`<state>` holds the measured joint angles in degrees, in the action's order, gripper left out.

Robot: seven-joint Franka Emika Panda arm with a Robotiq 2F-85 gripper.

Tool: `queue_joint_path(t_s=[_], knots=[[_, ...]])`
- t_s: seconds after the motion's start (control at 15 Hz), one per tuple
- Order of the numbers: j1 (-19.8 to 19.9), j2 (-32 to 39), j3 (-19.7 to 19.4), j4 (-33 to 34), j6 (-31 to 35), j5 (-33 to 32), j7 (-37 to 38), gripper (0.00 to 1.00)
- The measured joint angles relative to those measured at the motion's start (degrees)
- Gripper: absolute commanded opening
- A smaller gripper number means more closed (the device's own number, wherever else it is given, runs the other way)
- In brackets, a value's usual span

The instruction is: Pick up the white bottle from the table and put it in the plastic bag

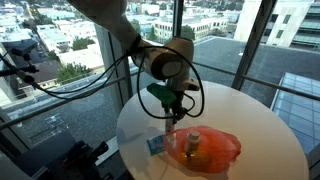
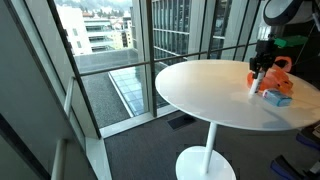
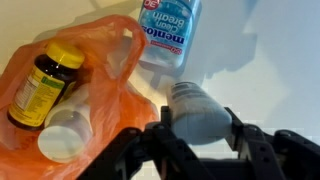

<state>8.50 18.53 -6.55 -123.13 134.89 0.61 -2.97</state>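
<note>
White bottle is pinched between the two fingers of my claw, over the table, just beside the open orange plastic bag and near a blue bottle.

Orange bag gapes open — amber bottle inside, blue packet alongside.
</note>
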Motion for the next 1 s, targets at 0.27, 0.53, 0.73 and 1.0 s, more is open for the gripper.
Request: queue_joint_path(t_s=[0.27,0.53,0.73,1.0], knots=[[0.1,-0.5,-0.1,0.1,0.5,0.0,0.0,0.27],[0.6,-2.2,-0.5,0.7,0.5,0.8,0.1,0.27],[1.0,-3.8,-1.0,1.7,-0.1,1.6,0.4,0.27],[1.8,-6.2,-1.9,3.7,-1.7,3.3,0.7,0.27]])
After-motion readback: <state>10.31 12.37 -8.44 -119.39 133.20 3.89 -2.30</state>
